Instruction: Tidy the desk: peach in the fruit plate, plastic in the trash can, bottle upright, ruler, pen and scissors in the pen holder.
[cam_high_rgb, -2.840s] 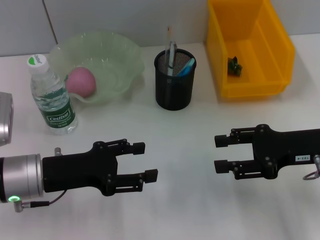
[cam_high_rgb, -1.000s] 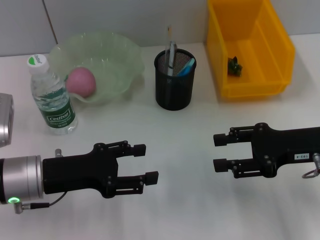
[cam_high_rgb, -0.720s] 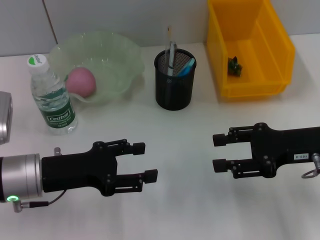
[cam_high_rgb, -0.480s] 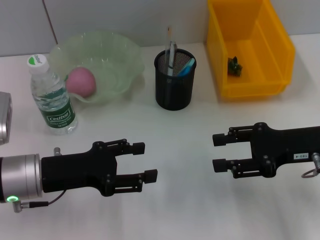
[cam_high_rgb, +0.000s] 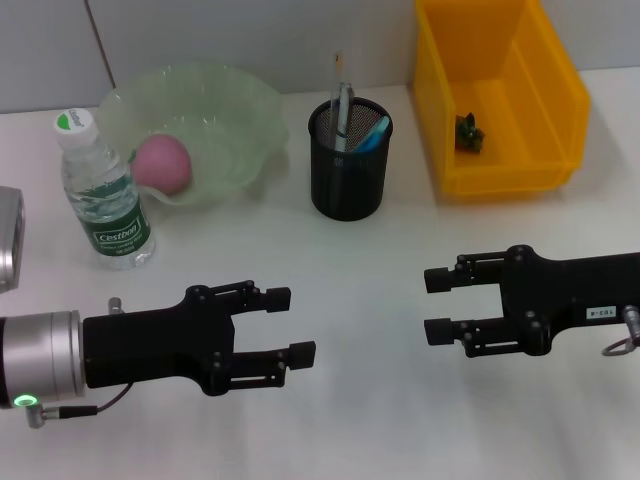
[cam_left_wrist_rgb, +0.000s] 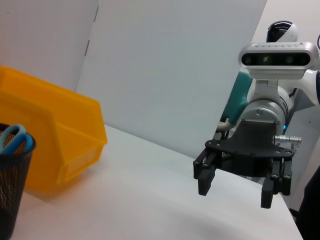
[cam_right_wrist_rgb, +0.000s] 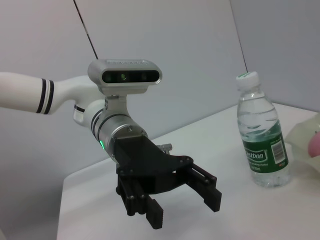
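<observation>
Evidently every task item is placed: peach (cam_high_rgb: 161, 164) in the fruit plate (cam_high_rgb: 235, 110), bottle (cam_high_rgb: 103, 194) upright with its long axis vertical, cap up, pen and scissors standing in the pen holder (cam_high_rgb: 349, 162), plastic (cam_high_rgb: 468, 133) in the yellow trash can (cam_high_rgb: 540, 60). Left gripper (cam_high_rgb: 284, 323) and right gripper (cam_high_rgb: 443, 304) hover over bare surface, jaws parted and empty (fingertips facing each other). All items lie beyond both; the bottle is nearer the left arm. Judged complete.
</observation>
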